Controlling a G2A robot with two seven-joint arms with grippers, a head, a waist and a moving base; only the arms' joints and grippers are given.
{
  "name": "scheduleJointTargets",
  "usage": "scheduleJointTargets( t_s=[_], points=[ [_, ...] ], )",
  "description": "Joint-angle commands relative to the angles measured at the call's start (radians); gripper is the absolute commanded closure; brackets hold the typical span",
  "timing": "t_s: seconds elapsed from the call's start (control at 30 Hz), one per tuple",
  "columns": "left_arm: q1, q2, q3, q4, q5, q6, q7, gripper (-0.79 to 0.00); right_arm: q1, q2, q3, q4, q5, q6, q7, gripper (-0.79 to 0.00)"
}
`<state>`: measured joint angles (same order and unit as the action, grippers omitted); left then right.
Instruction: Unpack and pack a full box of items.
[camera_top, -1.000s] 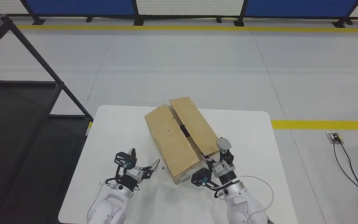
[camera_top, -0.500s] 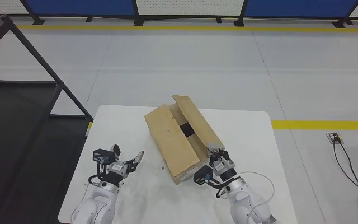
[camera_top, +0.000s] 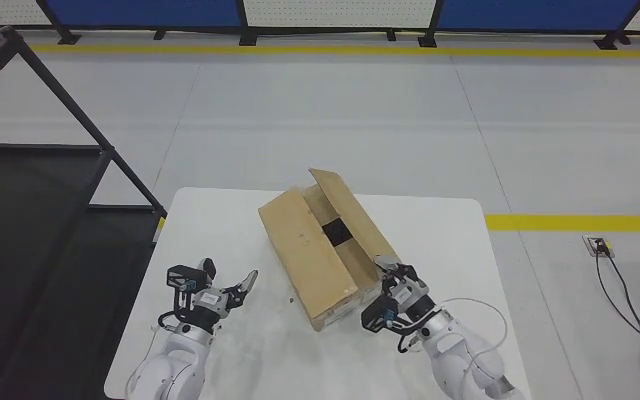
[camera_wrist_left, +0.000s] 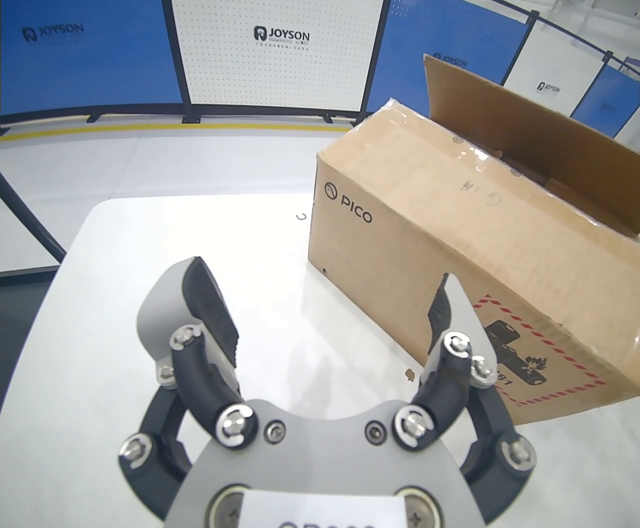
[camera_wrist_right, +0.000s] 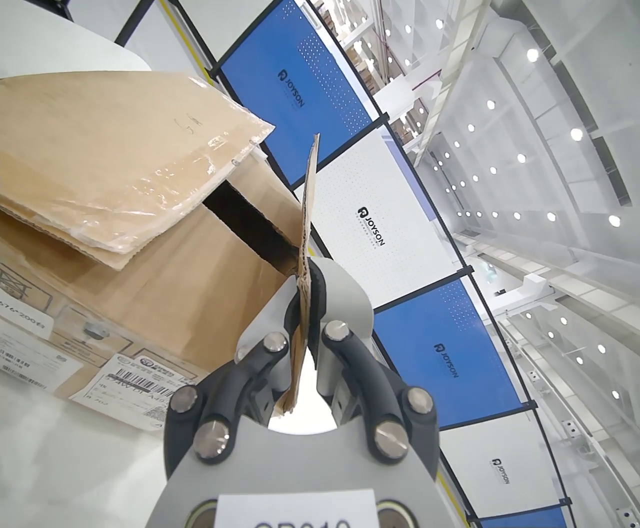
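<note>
A brown cardboard box (camera_top: 310, 255) lies at an angle in the middle of the white table (camera_top: 440, 230). Its right top flap (camera_top: 352, 224) is lifted, showing a dark gap into the box; the left flap (camera_wrist_right: 115, 150) still lies flat. My right gripper (camera_top: 390, 285) is shut on the near corner of the lifted flap (camera_wrist_right: 305, 240), at the box's near right end. My left gripper (camera_top: 228, 278) hovers open over the table, left of the box (camera_wrist_left: 450, 240), its fingers (camera_wrist_left: 210, 305) holding nothing. The box's contents are hidden.
A black metal frame (camera_top: 90, 150) stands beyond the table's left edge. Bare tabletop lies left of the box (camera_wrist_left: 175, 235) and along its right side. Blue and white panels (camera_wrist_left: 270, 55) line the room behind.
My right gripper has pulled the right flap up and outward, widening the gap. My left arm drew back left from the box a second ago, then held still.
</note>
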<state>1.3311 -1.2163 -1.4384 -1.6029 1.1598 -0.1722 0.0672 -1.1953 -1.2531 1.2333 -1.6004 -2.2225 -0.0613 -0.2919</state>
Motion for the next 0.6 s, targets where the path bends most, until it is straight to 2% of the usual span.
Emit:
scheduleJointTargets(
  t_s=[0.0,0.53,0.57],
  points=[
    [0.0,0.0,0.0,-0.001,0.005,-0.001,-0.002,-0.785,0.001,0.004,0.013,-0.001,-0.006,-0.027,-0.004,0.0],
    [0.01,0.001,0.002,-0.009,0.045,-0.017,-0.003,-0.785,-0.007,0.029,0.099,-0.033,0.006,-0.175,-0.046,0.0],
    [0.01,0.001,0.003,-0.01,0.047,-0.017,-0.003,-0.785,-0.007,0.03,0.103,-0.033,0.009,-0.179,-0.047,-0.083]
  ],
)
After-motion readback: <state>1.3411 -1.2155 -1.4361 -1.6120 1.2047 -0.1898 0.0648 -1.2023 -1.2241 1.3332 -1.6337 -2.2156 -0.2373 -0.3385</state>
